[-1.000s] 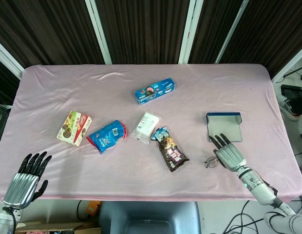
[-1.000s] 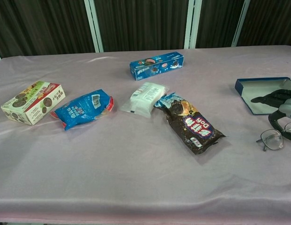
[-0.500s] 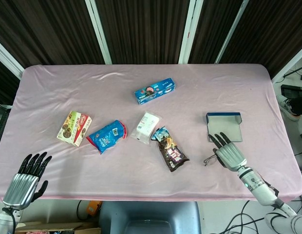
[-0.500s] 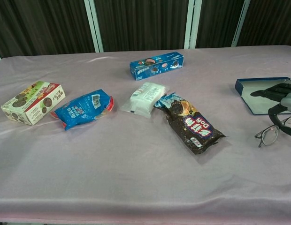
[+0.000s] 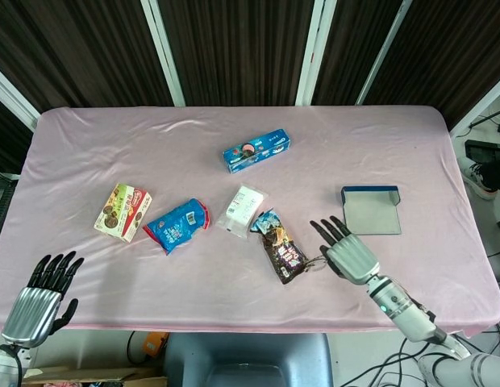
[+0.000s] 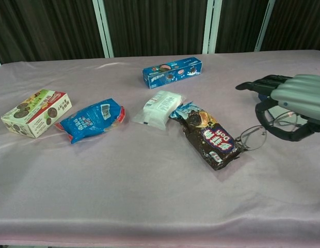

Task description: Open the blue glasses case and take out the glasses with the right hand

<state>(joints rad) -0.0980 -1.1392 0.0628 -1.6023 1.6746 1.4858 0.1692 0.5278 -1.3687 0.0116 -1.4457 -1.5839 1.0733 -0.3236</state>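
The blue glasses case (image 5: pixel 371 208) lies open on the pink cloth at the right, its pale inside showing and nothing in it. My right hand (image 5: pixel 347 256) hovers left of and nearer than the case, beside the dark snack bag. It holds the thin-framed glasses (image 6: pixel 251 138), which hang under its thumb with one lens sticking out to the left. The fingers (image 6: pixel 263 83) stretch forward and to the left above the frame. In the chest view this hand (image 6: pixel 297 98) hides the case. My left hand (image 5: pixel 42 302) stays off the table's near left edge, fingers apart, holding nothing.
A dark chocolate snack bag (image 5: pixel 282 248) lies just left of the right hand. Further left are a white packet (image 5: pixel 243 208), a blue crisp bag (image 5: pixel 177 224) and a biscuit box (image 5: pixel 123 211). A blue cookie box (image 5: pixel 256 151) sits toward the back.
My right hand has lifted the glasses off the cloth and carried them left, away from the open case toward the dark snack bag. The left hand has not moved.
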